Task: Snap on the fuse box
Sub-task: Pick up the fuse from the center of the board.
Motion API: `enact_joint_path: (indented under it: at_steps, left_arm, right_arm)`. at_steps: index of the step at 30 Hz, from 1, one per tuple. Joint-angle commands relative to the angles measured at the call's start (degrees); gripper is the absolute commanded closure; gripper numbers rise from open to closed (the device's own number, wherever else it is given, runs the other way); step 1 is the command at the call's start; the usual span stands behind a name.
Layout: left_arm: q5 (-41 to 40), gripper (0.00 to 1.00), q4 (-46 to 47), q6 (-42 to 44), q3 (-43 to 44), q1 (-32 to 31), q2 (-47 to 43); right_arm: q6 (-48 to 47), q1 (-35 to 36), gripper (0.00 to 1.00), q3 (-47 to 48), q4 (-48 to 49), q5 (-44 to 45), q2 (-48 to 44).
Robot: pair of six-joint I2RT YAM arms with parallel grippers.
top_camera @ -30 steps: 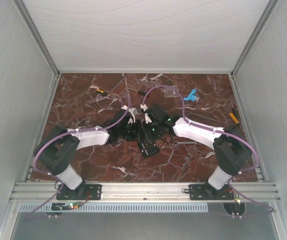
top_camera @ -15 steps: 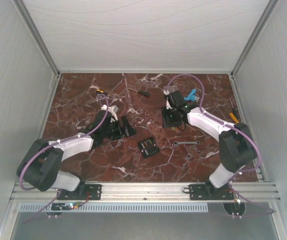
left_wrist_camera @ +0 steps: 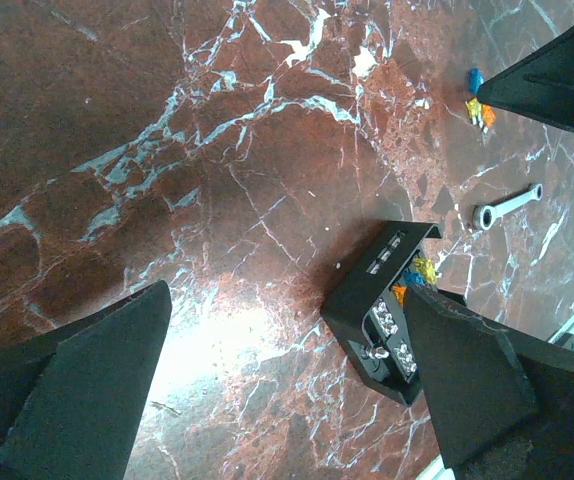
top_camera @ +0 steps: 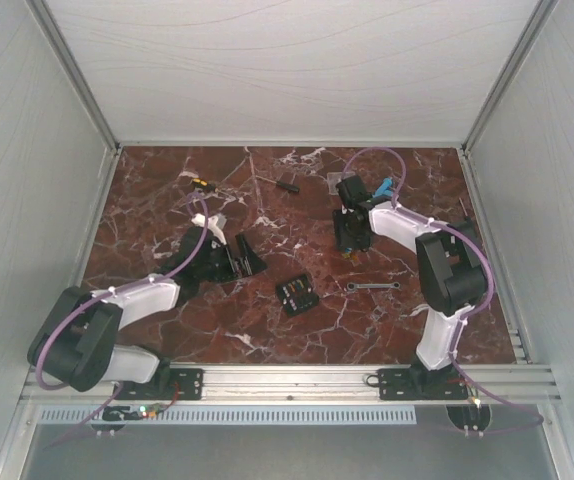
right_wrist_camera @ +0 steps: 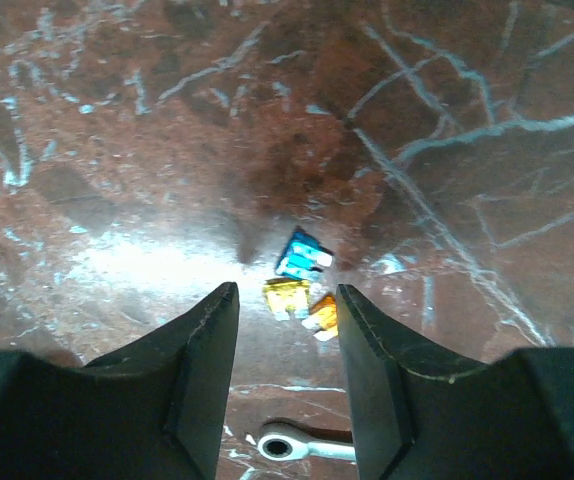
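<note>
Top external: you look down from above and behind both arm bases, far enough back to take in the whole worktop (top_camera: 157,200).

Left wrist: you sit low and look obliquely across the worktop through the left gripper (left_wrist_camera: 287,295), facing the fuse box (left_wrist_camera: 382,300), the wrench (left_wrist_camera: 507,205) and the loose fuses (left_wrist_camera: 479,108).

Right wrist: you look steeply down through the right gripper (right_wrist_camera: 287,290), very near the surface.

Both wrist views share the loose fuses. All 3 views share the wrench.
</note>
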Motion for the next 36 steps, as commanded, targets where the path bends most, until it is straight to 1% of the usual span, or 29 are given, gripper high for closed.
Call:
enact_joint_path:
  at_steps: [1, 6, 9, 23, 36]
  left_arm:
    - [-1.17, 0.01, 3.34, 1.55, 0.19, 0.0, -1.79]
    - [-1.18, 0.01, 3.71, 1.27, -0.17, -0.26, -2.15]
    - [-1.28, 0.01, 4.15, 1.14, -0.48, -0.31, -2.19]
    - [-1.29, 0.01, 4.92, 0.81, -1.06, -0.44, -2.28]
    - [-1.44, 0.01, 5.19, 0.79, -1.07, -0.97, -2.46]
  right_arm:
    - [0.94, -1.42, 0.59, 0.67, -1.1, 4.44, -0.39]
    - [3.35, -3.23, 0.59, -1.17, -0.63, 6.74, -0.58]
    - [3.53, -3.42, 0.59, -1.44, -0.2, 6.41, -0.13]
    - [3.8, -1.78, 0.59, -4.22, -3.67, 6.29, -0.45]
    - [4.28, -1.71, 0.58, -8.21, -6.36, 7.0, -5.7]
